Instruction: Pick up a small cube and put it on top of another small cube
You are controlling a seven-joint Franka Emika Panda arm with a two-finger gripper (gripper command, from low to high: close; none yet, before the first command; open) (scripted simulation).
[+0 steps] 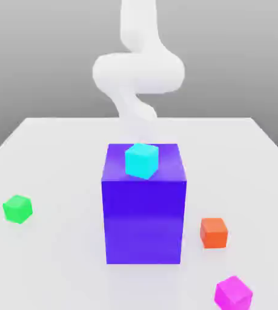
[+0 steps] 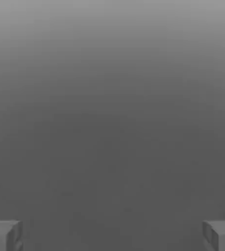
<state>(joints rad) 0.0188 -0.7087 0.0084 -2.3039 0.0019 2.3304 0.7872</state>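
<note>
The small magenta cube (image 1: 233, 292) lies on the white table near the front edge, toward the exterior view's right. Far across at the exterior view's left rests the small green cube (image 1: 17, 209), on the table too. My white arm (image 1: 138, 72) curls down at the back, and its lower end passes behind the big blue-purple block (image 1: 143, 212). In the hand view my gripper (image 2: 112, 234) is open, with its two grey fingertips (image 2: 6, 235) far apart and only plain grey background between them.
A cyan small cube (image 1: 142, 160) sits on top of the big blue-purple block in the table's middle. An orange small cube (image 1: 214, 232) lies just beside the block on the exterior view's right. The white table (image 1: 62, 260) ends close behind the arm.
</note>
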